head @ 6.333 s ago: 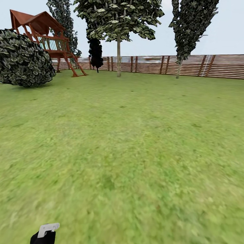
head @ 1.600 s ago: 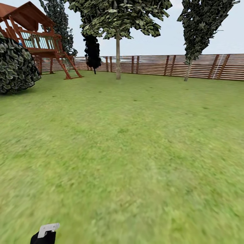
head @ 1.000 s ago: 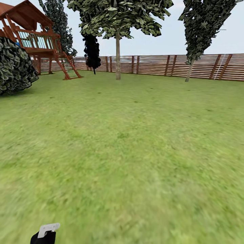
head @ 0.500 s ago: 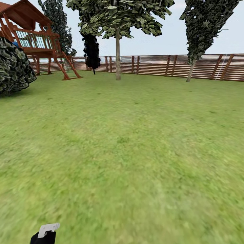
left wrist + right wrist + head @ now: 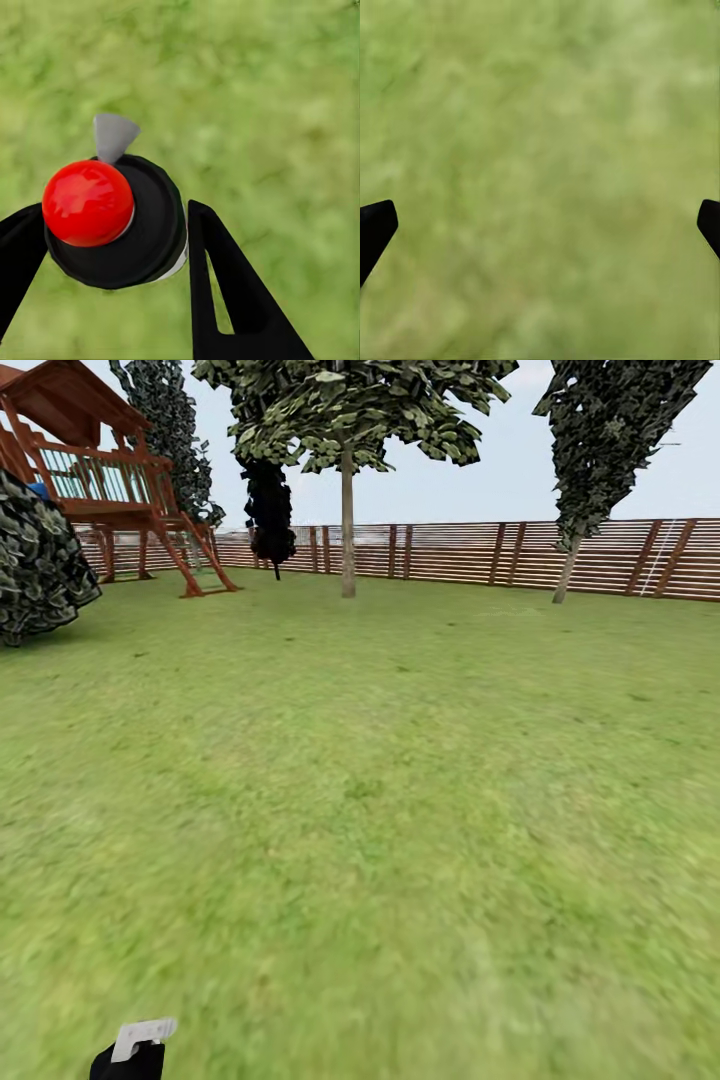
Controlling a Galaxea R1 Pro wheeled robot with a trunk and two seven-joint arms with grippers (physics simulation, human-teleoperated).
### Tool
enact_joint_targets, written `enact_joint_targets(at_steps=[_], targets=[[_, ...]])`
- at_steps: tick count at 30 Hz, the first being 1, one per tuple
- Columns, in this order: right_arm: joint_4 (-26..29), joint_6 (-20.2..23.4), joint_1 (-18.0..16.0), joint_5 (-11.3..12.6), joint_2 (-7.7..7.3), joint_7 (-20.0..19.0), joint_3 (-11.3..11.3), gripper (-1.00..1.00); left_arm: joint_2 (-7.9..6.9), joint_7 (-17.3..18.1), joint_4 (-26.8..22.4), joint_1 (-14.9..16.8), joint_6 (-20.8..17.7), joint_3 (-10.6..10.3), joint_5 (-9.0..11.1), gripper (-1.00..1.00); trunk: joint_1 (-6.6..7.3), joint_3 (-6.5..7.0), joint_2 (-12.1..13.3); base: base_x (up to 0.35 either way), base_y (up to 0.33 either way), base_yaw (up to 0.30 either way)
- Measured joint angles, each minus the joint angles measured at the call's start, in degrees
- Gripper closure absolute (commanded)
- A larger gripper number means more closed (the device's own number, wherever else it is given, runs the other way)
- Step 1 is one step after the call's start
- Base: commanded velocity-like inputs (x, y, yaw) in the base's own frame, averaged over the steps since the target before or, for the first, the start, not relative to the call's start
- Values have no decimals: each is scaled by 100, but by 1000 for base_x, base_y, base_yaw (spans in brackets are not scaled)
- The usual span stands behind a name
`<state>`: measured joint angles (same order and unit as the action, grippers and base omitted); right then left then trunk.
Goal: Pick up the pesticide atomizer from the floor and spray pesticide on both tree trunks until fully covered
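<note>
In the left wrist view my left gripper (image 5: 112,217) is shut on the pesticide atomizer (image 5: 120,225), a small black bottle with a red top (image 5: 88,202) and a grey nozzle (image 5: 112,135), held over grass. A pale and black part of my left arm peeks in at the head view's lower edge. My right gripper (image 5: 545,217) is open above bare grass, with nothing between its fingers. Far ahead across the lawn a tree with a straight pale trunk (image 5: 347,525) stands before the fence. Another tree with a thin leaning trunk (image 5: 566,575) stands to its right.
A brown slatted fence (image 5: 470,555) closes the far side of the lawn (image 5: 380,790). At the far left stand a red-brown wooden play tower (image 5: 95,470) and a dark round bush (image 5: 35,560). A near-black narrow tree (image 5: 268,510) stands by the fence.
The whole head view has crept forward and shifted: the bush slides off to the left and the trees and fence sit slightly nearer. The atomizer stays held in my left gripper.
</note>
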<state>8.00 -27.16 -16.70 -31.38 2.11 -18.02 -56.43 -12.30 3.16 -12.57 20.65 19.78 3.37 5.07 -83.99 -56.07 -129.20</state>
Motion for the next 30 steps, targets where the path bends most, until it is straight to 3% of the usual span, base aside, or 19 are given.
enact_joint_targets(at_steps=[30], targets=[[0,0,0,0,0,0,0,-100,0,0,0,0,0,4,1,100,0,0,0,338,0,0]])
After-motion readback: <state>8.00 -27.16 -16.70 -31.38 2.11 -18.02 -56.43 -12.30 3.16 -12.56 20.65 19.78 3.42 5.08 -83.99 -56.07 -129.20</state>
